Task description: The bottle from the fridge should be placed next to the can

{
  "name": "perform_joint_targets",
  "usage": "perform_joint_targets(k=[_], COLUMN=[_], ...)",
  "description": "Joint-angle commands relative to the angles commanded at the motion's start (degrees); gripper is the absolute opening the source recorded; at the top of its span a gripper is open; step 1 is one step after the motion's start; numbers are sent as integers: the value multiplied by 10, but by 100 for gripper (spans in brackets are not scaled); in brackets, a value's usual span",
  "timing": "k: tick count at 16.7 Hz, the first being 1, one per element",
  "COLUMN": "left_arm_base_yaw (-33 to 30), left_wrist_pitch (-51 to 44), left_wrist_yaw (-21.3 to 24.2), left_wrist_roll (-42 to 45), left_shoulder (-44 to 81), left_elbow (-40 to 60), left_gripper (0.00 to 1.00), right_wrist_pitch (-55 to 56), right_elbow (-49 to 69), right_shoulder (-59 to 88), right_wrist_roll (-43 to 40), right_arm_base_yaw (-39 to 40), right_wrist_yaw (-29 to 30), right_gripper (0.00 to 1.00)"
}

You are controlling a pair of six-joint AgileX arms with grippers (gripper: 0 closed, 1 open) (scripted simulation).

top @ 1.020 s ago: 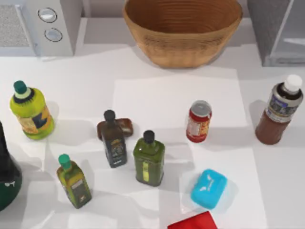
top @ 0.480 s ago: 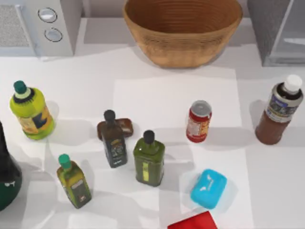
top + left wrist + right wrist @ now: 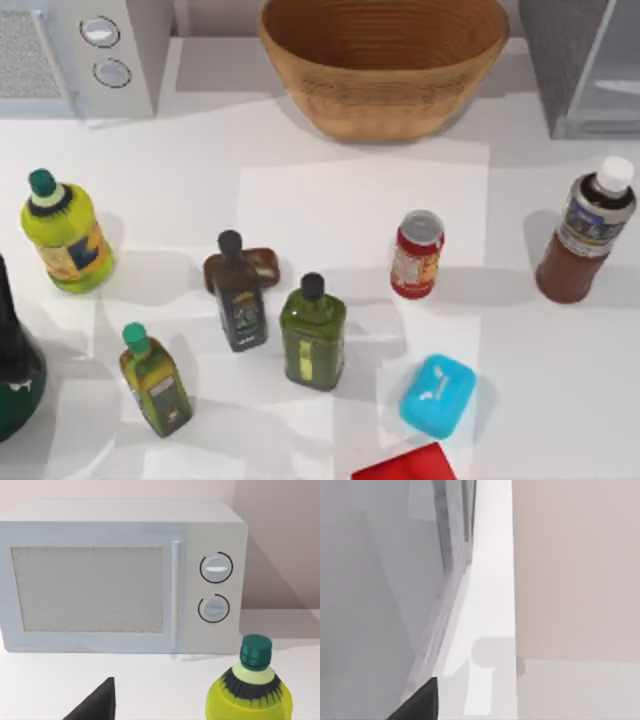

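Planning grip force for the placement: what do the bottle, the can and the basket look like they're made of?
Bottle: likely clear plastic, reddish-brown liquid showing through, white cap, grey label band.
Can: probably metal, with a shiny silver top and a printed red body.
Basket: woven wicker by its look, tan and matte, with ribbed horizontal rows.

The fridge (image 3: 585,65), microwave (image 3: 85,50) and a red block (image 3: 405,465) are cut off by the top view's edges.
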Motion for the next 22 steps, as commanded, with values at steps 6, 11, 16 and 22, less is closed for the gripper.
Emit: perform_joint_targets(k=[6,11,16,22], left_arm_base_yaw=[0,0,0,0], left_wrist_pitch=[0,0,0,0], left_wrist_yaw=[0,0,0,0], left_wrist_roll=[0,0,0,0], left_shoulder=[0,0,0,0], left_elbow=[0,0,0,0], left_gripper=[100,100,100,100], right_wrist_pitch=[6,42,115,197], right_elbow=[-3,-33,-93,-164], right_shoulder=[-3,-19,-58,-113], right_wrist_roll=[4,72,202,342], right_arm_base_yaw=[-2,88,292,496], right_wrist_yaw=[1,74,222,389], right_gripper=[100,100,100,100])
